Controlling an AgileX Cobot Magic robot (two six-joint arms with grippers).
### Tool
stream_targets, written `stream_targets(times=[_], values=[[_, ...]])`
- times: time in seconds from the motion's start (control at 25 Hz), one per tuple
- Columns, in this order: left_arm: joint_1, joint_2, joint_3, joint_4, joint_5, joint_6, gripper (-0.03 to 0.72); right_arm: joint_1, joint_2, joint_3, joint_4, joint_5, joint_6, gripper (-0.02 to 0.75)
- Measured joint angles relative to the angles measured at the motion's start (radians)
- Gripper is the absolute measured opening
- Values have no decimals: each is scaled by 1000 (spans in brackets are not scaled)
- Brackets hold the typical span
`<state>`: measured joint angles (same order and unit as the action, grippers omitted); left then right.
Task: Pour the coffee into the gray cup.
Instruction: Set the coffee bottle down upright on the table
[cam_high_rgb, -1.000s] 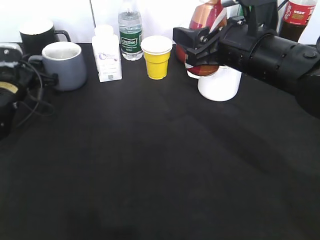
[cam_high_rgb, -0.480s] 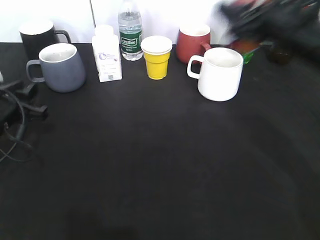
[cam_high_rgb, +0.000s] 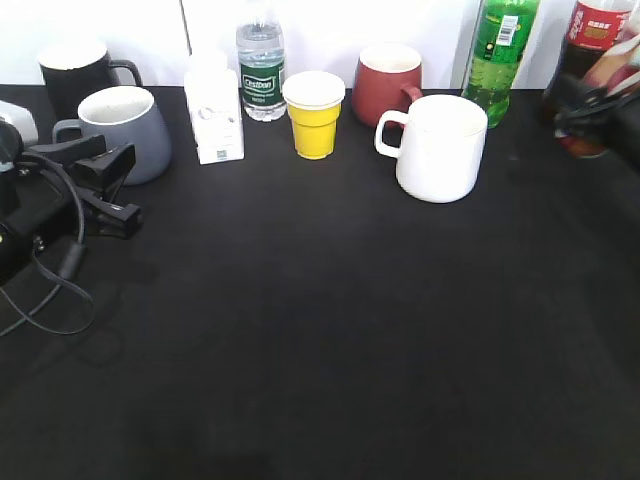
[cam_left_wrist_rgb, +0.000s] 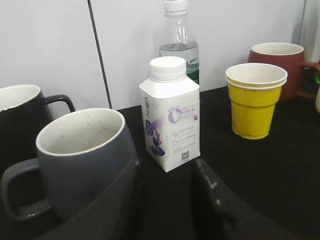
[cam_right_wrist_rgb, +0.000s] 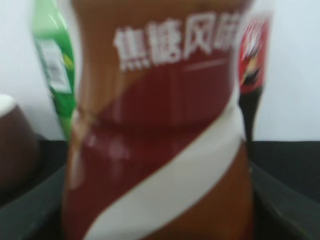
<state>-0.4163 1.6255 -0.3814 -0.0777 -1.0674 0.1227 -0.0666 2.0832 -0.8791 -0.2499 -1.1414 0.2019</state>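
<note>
The gray cup (cam_high_rgb: 128, 130) stands at the back left; in the left wrist view (cam_left_wrist_rgb: 85, 155) it looks empty. My left gripper (cam_high_rgb: 112, 188) is open and empty just in front of the cup, its left finger close beside the cup wall (cam_left_wrist_rgb: 165, 200). My right gripper (cam_high_rgb: 600, 100) is at the far right edge, shut on the coffee bottle (cam_high_rgb: 582, 135), a brown bottle with a red and white label. In the right wrist view the blurred bottle (cam_right_wrist_rgb: 160, 115) stands upright and fills the space between the jaws (cam_right_wrist_rgb: 160, 210).
Along the back stand a black mug (cam_high_rgb: 78, 70), a white milk carton (cam_high_rgb: 215, 110), a water bottle (cam_high_rgb: 260, 65), a yellow paper cup (cam_high_rgb: 314, 115), a red mug (cam_high_rgb: 388, 82), a white mug (cam_high_rgb: 440, 145), a green bottle (cam_high_rgb: 495, 55) and a cola bottle (cam_high_rgb: 592, 25).
My right arm has swung from over the white mug to the far right edge with the coffee bottle. My left gripper has drawn back from the gray cup.
</note>
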Motion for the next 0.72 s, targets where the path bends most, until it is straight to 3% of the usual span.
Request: stream_targets(times=[0.24, 0.44, 0.6, 0.72], values=[[0, 0, 0, 1, 2, 0, 251, 0, 140, -148, -111, 7, -1, 527], [0, 0, 0, 2, 3, -1, 251, 0, 163, -150, -122, 12, 13, 532], [0, 0, 0, 2, 3, -1, 251, 0, 164, -150, -122, 20, 6, 606], [0, 0, 0, 2, 3, -1, 251, 0, 149, -111, -118, 25, -33, 620]])
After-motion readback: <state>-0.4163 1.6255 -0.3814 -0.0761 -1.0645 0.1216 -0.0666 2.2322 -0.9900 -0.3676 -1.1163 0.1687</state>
